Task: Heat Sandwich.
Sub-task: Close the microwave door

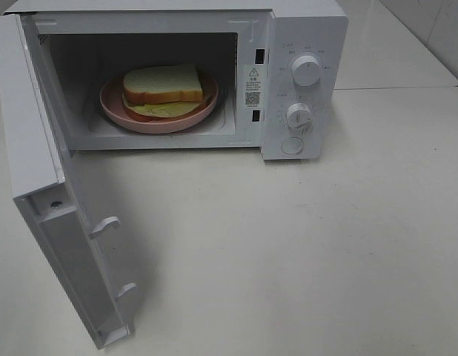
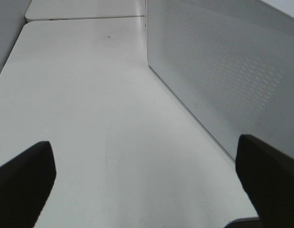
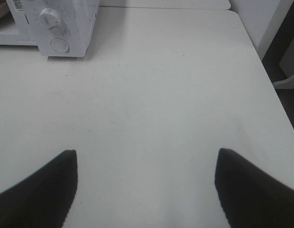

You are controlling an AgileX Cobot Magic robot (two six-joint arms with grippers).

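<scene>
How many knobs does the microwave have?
2: the upper knob high on the panel, the lower knob below it, above a round button. None appears hidden.

We can't read the sticker (image 1: pixel 253 85) on the microwave's front frame or the marks round its knobs (image 1: pixel 306 70): too small. Its door (image 1: pixel 36 148) is clipped by the exterior view's left edge. Wrist cams show only the fingertips of left tool (image 2: pixel 147 183) & right tool (image 3: pixel 147 187); rest is cropped off.

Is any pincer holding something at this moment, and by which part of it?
Nothing is held. The left pincer and right pincer are both open above the table; the sandwich lies on the pink plate inside the microwave.
</scene>
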